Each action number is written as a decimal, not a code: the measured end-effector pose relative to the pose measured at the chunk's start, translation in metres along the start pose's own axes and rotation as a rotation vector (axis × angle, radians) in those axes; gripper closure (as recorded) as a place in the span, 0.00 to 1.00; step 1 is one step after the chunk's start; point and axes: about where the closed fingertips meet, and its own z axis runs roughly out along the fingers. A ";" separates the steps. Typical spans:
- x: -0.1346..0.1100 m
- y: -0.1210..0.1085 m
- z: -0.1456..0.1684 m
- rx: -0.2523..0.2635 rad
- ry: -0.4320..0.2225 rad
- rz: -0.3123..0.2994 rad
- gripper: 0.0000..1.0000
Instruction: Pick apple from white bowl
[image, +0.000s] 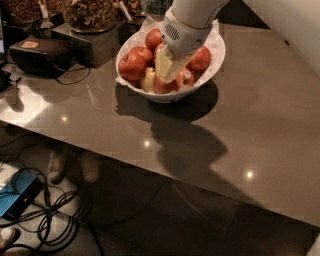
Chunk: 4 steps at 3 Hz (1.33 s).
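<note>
Claw (166, 74) just above the apples (133, 65) in the white bowl (170, 96)
Its grip can't be told — centre on one, lift straight up.

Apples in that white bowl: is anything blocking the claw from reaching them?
Nothing visible does. The claw hangs over the white bowl, just above the apples, with no other object between.

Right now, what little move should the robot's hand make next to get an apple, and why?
Probably centre on the apple right under it, though its grip can't be told. The hand is over the white bowl, seemingly just above that apple's top, and the apple lies in the bowl, not lifted yet.
</note>
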 end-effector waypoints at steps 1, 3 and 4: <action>0.000 0.000 0.000 0.000 0.000 0.000 0.15; 0.000 0.000 0.000 0.000 0.000 0.000 0.00; -0.003 -0.003 0.003 -0.003 0.001 0.025 0.00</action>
